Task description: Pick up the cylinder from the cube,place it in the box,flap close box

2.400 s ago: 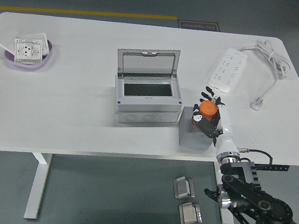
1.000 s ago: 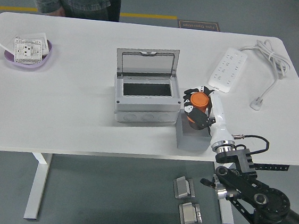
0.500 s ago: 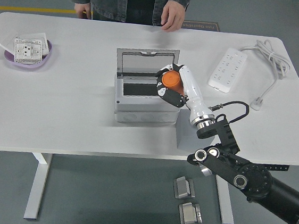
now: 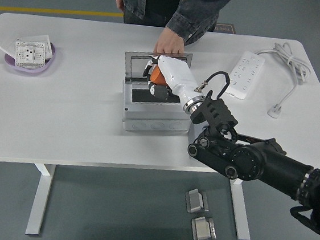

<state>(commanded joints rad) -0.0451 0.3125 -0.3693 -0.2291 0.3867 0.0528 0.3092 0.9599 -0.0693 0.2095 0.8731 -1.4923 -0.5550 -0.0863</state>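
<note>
Done: cylinder (image 4: 155, 75) off cube | Now: right hand (image 4: 159, 81) holding it over open box (image 4: 157, 105), mid-table | Left: drop, shut flap (image 4: 158, 66)

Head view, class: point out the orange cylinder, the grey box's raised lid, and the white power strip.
Orange cylinder (image 4: 155, 77), head view: its visible side, beside the right hand.
Grey box's raised lid (image 4: 138, 63), head view: clear panel, left part.
White power strip (image 4: 243, 75), head view: middle of its socket face.

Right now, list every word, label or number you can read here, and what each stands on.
None can be read.
Floor sign behind the table: mostly hidden by the person's sleeve.
Socket plates in the purple bowl: marks too small.
Power strip: no legible print.
</note>
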